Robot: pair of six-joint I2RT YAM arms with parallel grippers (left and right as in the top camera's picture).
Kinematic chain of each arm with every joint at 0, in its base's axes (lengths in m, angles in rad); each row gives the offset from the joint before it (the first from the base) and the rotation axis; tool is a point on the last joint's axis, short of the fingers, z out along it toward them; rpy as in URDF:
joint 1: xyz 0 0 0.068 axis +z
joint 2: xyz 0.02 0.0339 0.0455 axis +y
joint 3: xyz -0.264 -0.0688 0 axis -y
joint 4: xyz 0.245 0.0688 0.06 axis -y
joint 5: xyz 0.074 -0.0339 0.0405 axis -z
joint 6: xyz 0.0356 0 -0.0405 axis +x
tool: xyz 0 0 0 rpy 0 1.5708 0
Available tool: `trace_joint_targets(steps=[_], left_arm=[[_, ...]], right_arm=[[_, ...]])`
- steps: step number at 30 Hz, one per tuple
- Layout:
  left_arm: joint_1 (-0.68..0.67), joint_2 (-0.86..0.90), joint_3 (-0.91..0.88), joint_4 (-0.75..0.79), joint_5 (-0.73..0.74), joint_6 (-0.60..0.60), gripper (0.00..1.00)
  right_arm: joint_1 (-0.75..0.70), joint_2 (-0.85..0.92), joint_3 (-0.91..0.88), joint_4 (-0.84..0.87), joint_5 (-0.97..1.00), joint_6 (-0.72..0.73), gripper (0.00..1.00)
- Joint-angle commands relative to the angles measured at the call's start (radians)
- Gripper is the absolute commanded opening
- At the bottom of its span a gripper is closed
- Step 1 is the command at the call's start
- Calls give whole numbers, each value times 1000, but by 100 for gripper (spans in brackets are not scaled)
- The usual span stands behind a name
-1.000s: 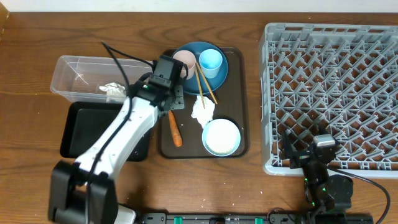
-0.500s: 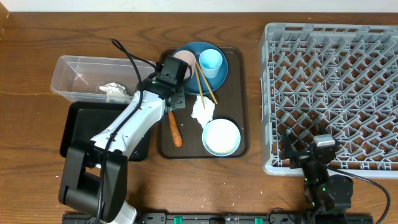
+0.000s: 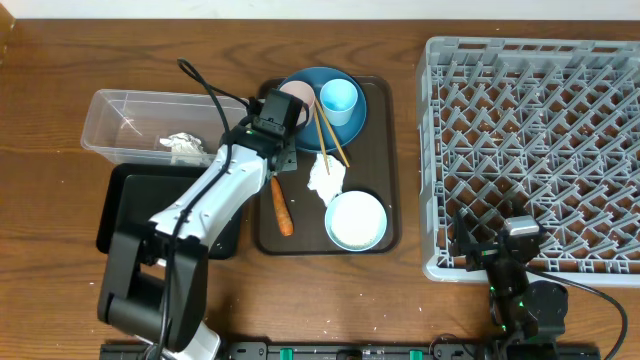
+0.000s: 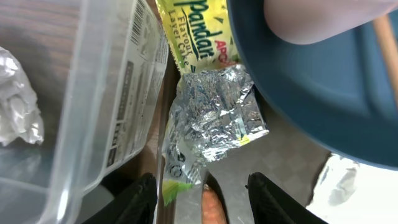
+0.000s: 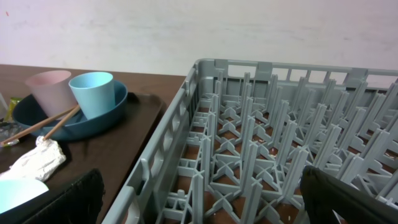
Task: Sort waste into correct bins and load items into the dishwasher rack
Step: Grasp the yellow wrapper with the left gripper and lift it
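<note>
Right now your left gripper [image 4: 205, 200] hangs part-open by the crumpled silver foil [image 4: 214, 115]; the carrot [image 3: 281, 207] lies far-to-near; your right gripper [image 5: 202, 199] gapes wide.

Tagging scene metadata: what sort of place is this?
Probably a lab bench staged as a dish-clearing station: grey dishwasher rack, brown tray of dishes and scraps, clear tub beside a black tray, wooden table.
</note>
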Motion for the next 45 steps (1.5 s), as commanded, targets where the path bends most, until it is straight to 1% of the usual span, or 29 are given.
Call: trace_joint_targets(steps=[1,4,30,37,42,43,45], left_arm=[[2,24,3,5,-39,-9,50],[3,24,3,11,-63,-10,50],[3,84,2,57,-64,-9,50],[2,89,2,61,-107,-6,50],[2,89,2,61,-107,-6,49],[2,89,2,61,-107,-6,47],[2,89,2,61,-107,-6,45]], right_arm=[[6,-7,-2,-3,-1,-11,99],[6,-7,-2,-3,-1,-11,99],[5,-7,-2,-3,-1,-11,99],[5,-7,-2,-3,-1,-11,99],[6,-7,-2,-3,-1,-11,99],[5,-7,-2,-3,-1,-11,99],[5,-7,-2,-3,-1,-11,99]])
